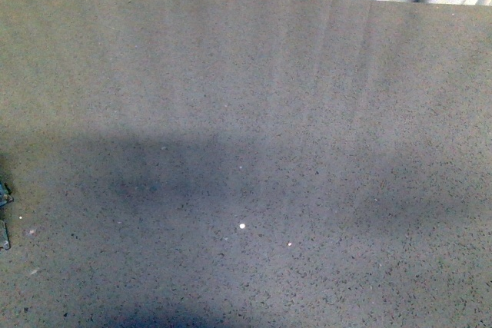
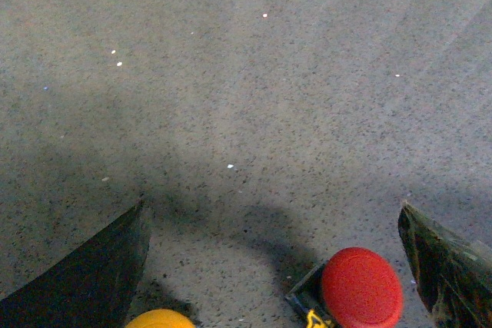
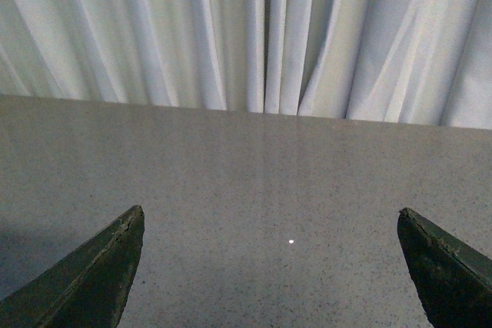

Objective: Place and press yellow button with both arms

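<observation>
Left fingers (image 2: 77,282) spread wide beside yellow button (image 2: 160,319); right fingers (image 3: 77,282) wide, empty.

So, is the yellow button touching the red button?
Apart. The left wrist view shows bare table between the yellow button and the red button.
</observation>
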`<state>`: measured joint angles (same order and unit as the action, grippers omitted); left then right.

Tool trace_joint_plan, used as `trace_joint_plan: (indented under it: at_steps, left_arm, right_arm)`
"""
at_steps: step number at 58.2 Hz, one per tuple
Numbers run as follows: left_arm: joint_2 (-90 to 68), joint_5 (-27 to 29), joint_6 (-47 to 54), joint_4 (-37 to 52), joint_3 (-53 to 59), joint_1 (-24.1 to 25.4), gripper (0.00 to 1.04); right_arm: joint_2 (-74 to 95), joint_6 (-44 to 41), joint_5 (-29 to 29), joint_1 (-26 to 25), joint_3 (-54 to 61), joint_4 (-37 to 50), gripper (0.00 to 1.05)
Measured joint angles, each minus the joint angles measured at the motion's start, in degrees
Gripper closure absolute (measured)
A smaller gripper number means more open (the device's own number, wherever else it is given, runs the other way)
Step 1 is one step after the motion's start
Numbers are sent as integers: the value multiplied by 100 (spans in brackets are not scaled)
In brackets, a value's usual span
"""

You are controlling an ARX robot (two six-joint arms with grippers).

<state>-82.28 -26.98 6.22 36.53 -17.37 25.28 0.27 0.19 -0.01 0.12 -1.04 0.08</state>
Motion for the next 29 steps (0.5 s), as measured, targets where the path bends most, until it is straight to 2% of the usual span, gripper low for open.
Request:
trace_joint_plan:
  at_steps: [11,29]
  left_arm:
    - [-382,81,122,221,55,254,9]
    - [-756,149,232,433,94,361,9]
  right_arm:
    - [0,0,2,0,0,0,9]
    - [0,0,2,0,0,0,9]
